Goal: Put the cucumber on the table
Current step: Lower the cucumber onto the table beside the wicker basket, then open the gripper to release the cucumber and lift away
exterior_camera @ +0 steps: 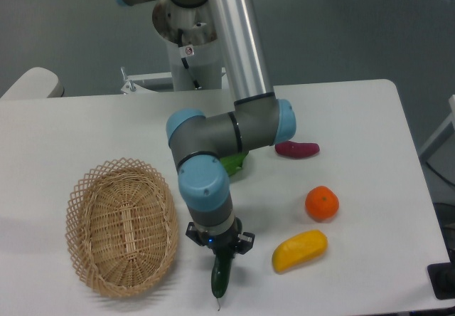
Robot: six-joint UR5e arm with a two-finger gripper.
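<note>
The dark green glossy cucumber (220, 279) lies nearly level in my gripper (220, 257), its thin stem tip pointing toward the white table's front edge. The gripper is shut on the cucumber. I cannot tell whether the tip touches the tabletop. The cucumber is just right of the woven wicker basket (122, 227) and left of the yellow fruit (299, 250).
An orange (322, 203) lies right of the arm, a purple sweet potato (297, 149) behind it. A light green leafy vegetable (234, 164) is mostly hidden behind the arm's wrist joint. The table's front edge is close below the cucumber.
</note>
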